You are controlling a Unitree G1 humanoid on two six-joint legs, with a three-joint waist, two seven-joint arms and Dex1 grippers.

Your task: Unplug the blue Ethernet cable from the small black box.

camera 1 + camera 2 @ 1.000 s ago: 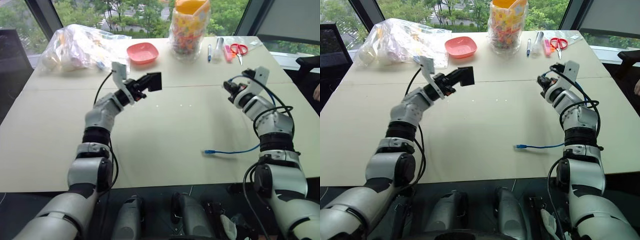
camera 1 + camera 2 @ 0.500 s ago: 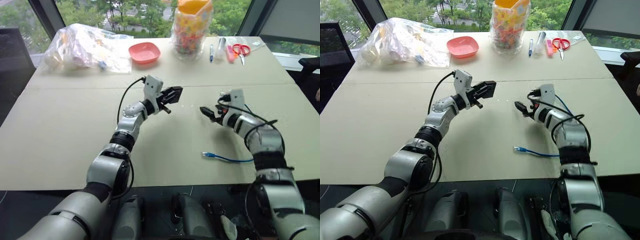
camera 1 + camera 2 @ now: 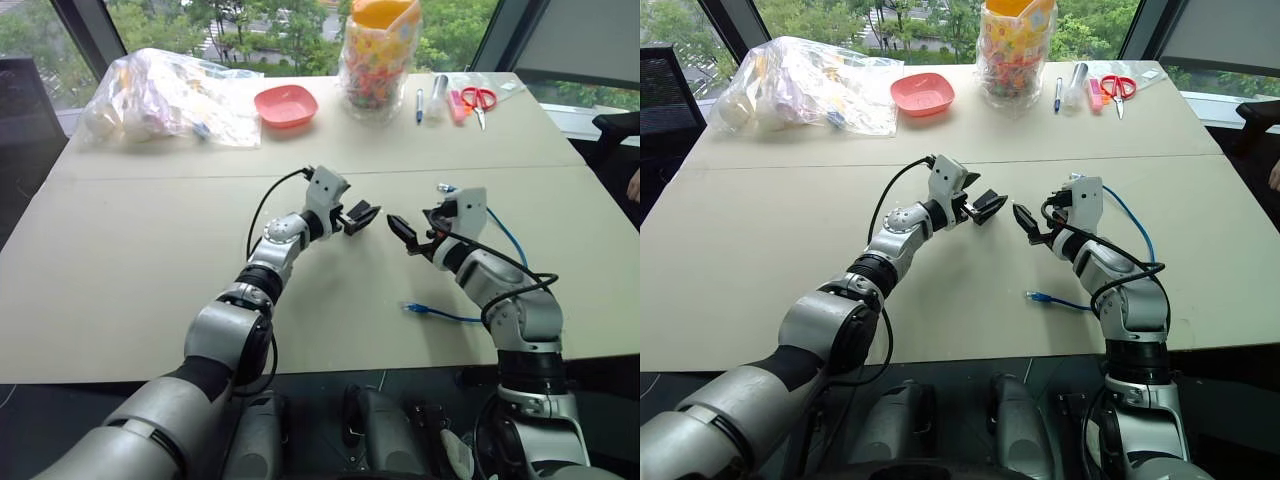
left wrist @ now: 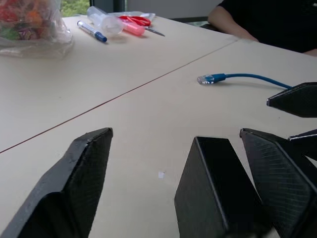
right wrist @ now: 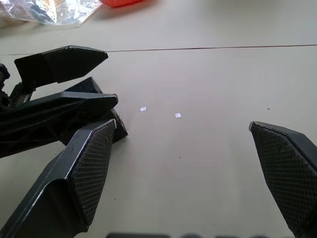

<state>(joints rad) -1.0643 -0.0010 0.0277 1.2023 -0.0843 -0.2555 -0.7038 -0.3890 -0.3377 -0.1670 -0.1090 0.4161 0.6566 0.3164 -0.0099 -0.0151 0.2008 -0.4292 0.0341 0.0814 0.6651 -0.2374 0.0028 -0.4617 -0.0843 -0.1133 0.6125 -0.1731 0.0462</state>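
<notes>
Left eye view: candy-filled jar (image 3: 379, 58)

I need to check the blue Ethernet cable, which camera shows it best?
Left eye view: the blue Ethernet cable lies loose on the table, both plugs visible. Right eye view shows the same. Left wrist view shows one plug end.

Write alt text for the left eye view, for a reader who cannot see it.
Two robot arms meet over a beige table, the left end effector and right end effector both open, tips close together. A blue Ethernet cable lies on the table by the right arm; a pink bowl and red scissors sit at the far edge.
</notes>
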